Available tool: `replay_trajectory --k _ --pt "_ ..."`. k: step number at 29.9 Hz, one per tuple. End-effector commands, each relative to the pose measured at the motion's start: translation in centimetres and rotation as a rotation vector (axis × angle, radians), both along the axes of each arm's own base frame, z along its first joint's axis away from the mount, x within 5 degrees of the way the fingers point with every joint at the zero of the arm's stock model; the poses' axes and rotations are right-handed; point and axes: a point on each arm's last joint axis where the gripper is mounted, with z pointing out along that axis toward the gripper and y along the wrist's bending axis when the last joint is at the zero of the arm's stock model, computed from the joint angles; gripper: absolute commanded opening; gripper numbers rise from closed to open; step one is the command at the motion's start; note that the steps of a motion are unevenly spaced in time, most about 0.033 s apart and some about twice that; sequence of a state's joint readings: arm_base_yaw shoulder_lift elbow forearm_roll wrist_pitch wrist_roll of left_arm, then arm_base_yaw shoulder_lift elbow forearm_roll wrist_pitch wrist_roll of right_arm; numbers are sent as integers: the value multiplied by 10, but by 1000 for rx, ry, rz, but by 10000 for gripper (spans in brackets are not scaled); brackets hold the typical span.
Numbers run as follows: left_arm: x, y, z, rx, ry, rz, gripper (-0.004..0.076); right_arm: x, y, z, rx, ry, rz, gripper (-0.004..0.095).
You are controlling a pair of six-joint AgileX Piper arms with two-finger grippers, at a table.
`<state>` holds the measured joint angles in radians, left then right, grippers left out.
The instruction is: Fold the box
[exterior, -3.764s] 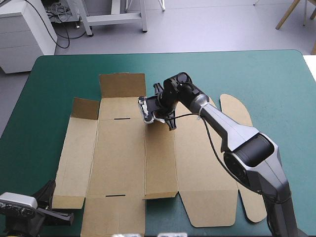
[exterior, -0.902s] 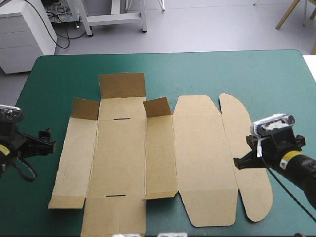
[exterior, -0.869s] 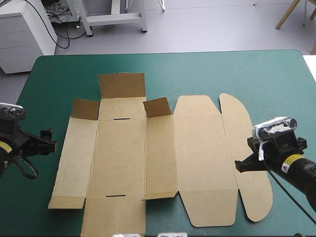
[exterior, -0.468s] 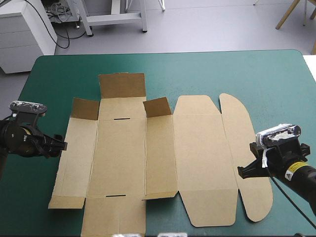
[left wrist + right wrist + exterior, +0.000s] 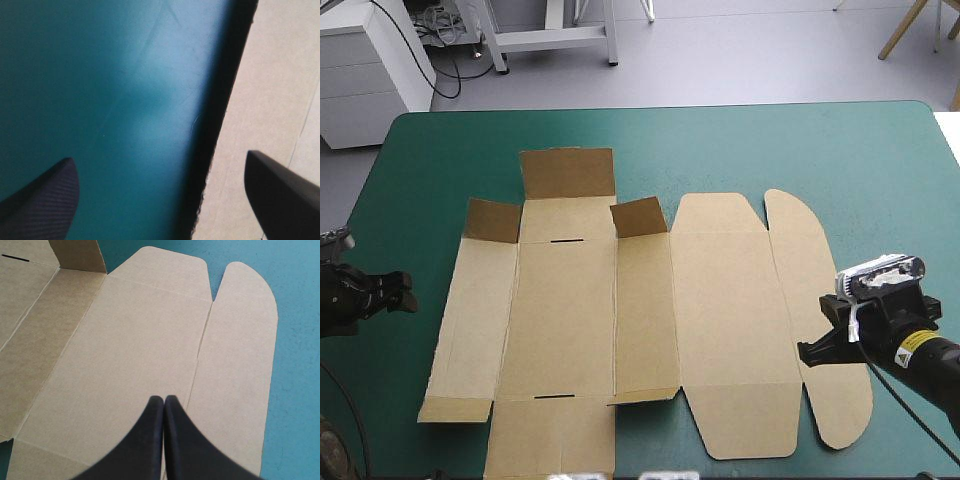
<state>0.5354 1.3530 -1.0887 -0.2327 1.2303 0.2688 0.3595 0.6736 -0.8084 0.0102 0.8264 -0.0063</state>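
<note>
The brown box (image 5: 620, 320) lies spread flat on the teal-green cover (image 5: 770, 150). Three small flaps stand raised along its far side, among them one flap (image 5: 640, 216) near the middle. My left gripper (image 5: 405, 292) hovers open over the cover, left of the box's left edge and apart from it. In the left wrist view the left gripper (image 5: 165, 200) has nothing between its fingers, and the box's edge (image 5: 270, 100) lies ahead beside one finger. My right gripper (image 5: 805, 352) is shut and empty over the box's right rounded flap (image 5: 840, 390). The right wrist view shows the right gripper (image 5: 164, 400) pointing across the flat panels (image 5: 125, 340).
A white cabinet (image 5: 370, 60) stands off the table beyond its far left corner. A broad band of teal-green cover runs between the box and the table's far edge. The right rounded flap ends close to the table's near edge.
My left gripper, which had come up to the box's left edge, has drawn back to the left. The right gripper has moved from the middle of the box to its right side and risen, and the box has not moved.
</note>
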Motion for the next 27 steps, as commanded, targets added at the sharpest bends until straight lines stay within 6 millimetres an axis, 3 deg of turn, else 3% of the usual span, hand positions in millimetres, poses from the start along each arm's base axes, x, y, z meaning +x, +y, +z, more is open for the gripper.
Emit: replay_trajectory --k 1,9,19,27 --pt "-1 -5 6 -62 8 -8 629 1 0 12 19 -81 3 -19" --pt "-1 -6 3 -68 8 -25 629 1 0 13 18 -83 6 -19" --pt "10 -21 -37 -317 2 -105 629 1 0 12 19 -78 8 -19" --pt "18 -39 -56 -343 76 -186 629 1 1 12 19 -80 8 -19"
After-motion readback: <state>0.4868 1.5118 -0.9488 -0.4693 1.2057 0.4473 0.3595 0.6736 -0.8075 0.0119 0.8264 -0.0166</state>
